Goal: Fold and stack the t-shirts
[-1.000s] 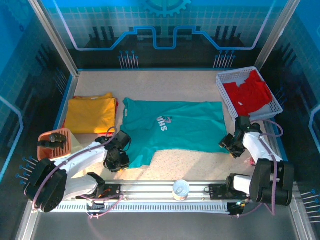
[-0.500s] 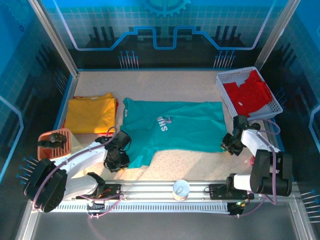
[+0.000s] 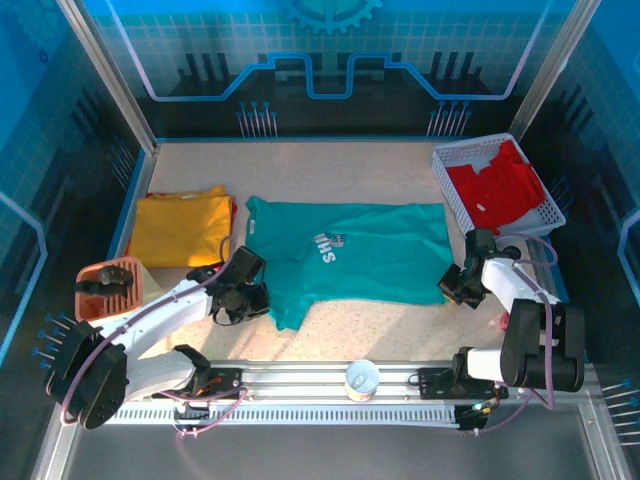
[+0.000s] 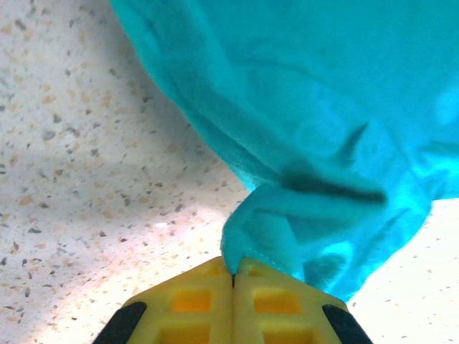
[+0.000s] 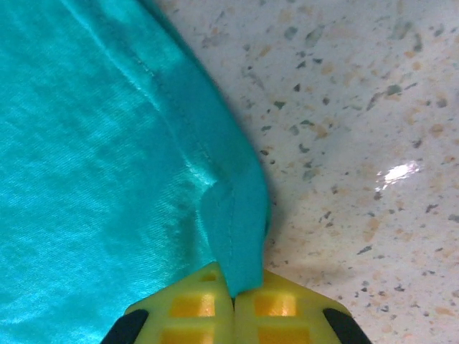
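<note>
Folded t-shirt (image 3: 182, 230) left of spread t-shirt (image 3: 380, 262), basket (image 3: 452, 190) far right

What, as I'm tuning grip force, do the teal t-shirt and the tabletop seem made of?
Teal t-shirt: looks like thin, soft knit cloth, perhaps a cotton blend, with a slight sheen; it bunches into folds and shows a stitched hem. Tabletop: hard, smooth, speckled surface, either terrazzo-look stone or laminate, I can't tell which; a glare spot suggests a glossy finish.
</note>
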